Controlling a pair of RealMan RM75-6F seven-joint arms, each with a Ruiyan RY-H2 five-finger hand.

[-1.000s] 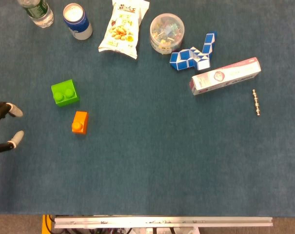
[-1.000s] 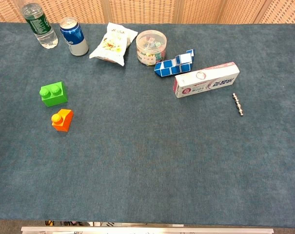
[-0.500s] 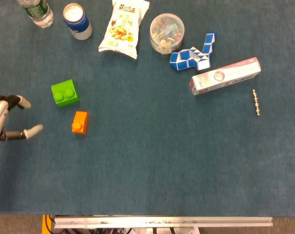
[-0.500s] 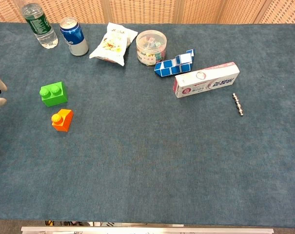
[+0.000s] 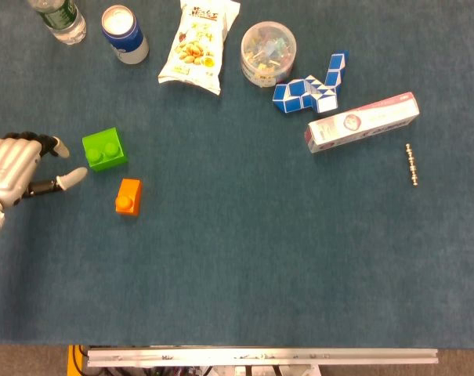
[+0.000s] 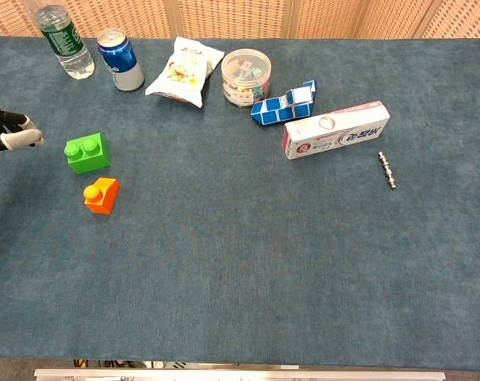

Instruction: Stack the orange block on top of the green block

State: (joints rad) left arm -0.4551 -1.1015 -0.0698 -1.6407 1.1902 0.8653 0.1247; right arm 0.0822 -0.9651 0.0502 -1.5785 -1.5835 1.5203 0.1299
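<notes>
My left hand (image 5: 17,172) has come in from the left edge of the tabletop since the earlier frames and now sits just beside the green block, its fingers (image 6: 17,140) spread and holding nothing, one fingertip reaching toward the block without touching it. I cannot see my right hand in either view.

The small orange plastic block (image 5: 128,195) with one stud lies on the blue felt tabletop (image 5: 244,258) in the left part, just beside and nearer the front edge than the green two-stud plastic block (image 5: 105,149); the two are close but apart.

Along the far edge, from the far left corner, stand a clear plastic water bottle with a green label (image 5: 58,17) and a blue and white drink can (image 5: 125,34), then a white snack bag (image 5: 197,45) lying flat and a round clear tub of small colourful pieces (image 5: 268,53). Toward the right lie a blue and white folding snake puzzle (image 5: 311,86), a pink and white toothpaste box (image 5: 362,122), and a thin metal beaded rod (image 5: 411,164) near the right edge.
</notes>
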